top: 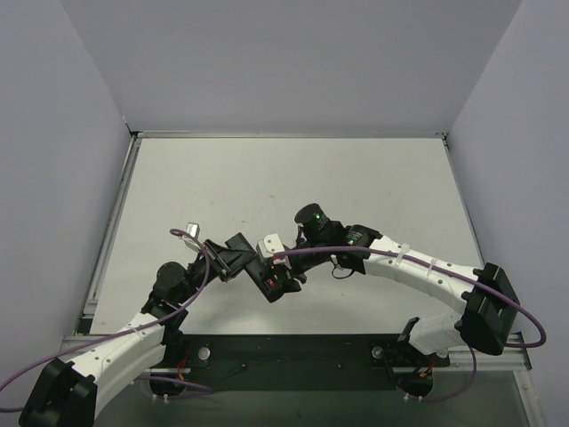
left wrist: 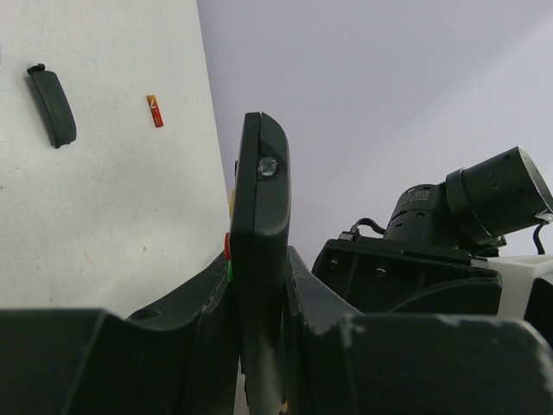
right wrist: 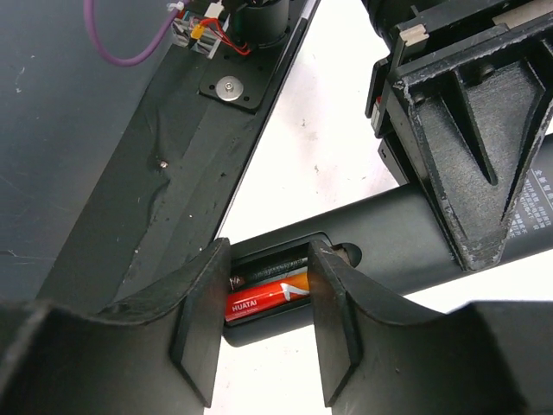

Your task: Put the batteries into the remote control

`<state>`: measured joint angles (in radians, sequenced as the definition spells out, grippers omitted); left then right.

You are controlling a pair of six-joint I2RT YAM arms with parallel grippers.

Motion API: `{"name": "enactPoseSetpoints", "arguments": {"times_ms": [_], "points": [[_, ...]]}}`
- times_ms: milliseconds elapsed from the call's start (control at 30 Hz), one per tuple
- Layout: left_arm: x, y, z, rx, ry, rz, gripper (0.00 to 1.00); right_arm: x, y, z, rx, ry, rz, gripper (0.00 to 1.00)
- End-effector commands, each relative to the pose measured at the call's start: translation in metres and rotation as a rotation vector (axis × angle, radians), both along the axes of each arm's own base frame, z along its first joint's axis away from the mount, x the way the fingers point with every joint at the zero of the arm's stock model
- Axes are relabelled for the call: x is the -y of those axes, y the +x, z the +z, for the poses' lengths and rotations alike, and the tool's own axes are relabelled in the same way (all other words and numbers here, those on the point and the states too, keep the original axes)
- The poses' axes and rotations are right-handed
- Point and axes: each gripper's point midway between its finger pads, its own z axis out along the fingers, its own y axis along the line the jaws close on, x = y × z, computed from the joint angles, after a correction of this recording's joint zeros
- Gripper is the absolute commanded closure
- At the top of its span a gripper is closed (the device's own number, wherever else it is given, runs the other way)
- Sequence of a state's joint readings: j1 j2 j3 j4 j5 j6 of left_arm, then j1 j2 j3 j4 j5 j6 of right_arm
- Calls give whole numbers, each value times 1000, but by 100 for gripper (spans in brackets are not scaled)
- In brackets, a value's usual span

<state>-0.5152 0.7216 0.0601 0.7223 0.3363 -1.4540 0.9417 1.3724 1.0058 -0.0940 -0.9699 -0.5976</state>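
Left fingers [left wrist: 173, 346] clamp the matte-black remote control [left wrist: 259, 225]; right fingers [right wrist: 200, 346] apart, straddling 1 glossy red cylindrical battery [right wrist: 263, 301].

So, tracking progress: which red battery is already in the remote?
The red cylindrical battery inside the slim black remote; the other battery lies loose on the white table.

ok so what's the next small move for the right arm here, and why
Probably ease the right gripper straight back off the remote control, which the left gripper clamps. One battery lies in the compartment between its fingers, with the lane beside it apparently empty. The other battery lies on the table near the black cover, so it likely comes next.
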Motion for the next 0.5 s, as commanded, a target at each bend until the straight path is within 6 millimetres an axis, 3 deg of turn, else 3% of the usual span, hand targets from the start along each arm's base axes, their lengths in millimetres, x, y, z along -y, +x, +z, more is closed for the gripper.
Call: {"name": "enactPoseSetpoints", "arguments": {"times_ms": [0,167,333,467], "points": [[-4,6,22,64,-32,45,100,-3,1,26,6,57,-7,61],[-6,11,7,29,-8,73,100,-8,-1,47,21,104,-2,57],[-6,10,6,30,-8,68,100,-5,-4,65,55,144,-7,51],[-7,8,5,31,-12,65,100,6,0,64,104,130,-52,51]]}}
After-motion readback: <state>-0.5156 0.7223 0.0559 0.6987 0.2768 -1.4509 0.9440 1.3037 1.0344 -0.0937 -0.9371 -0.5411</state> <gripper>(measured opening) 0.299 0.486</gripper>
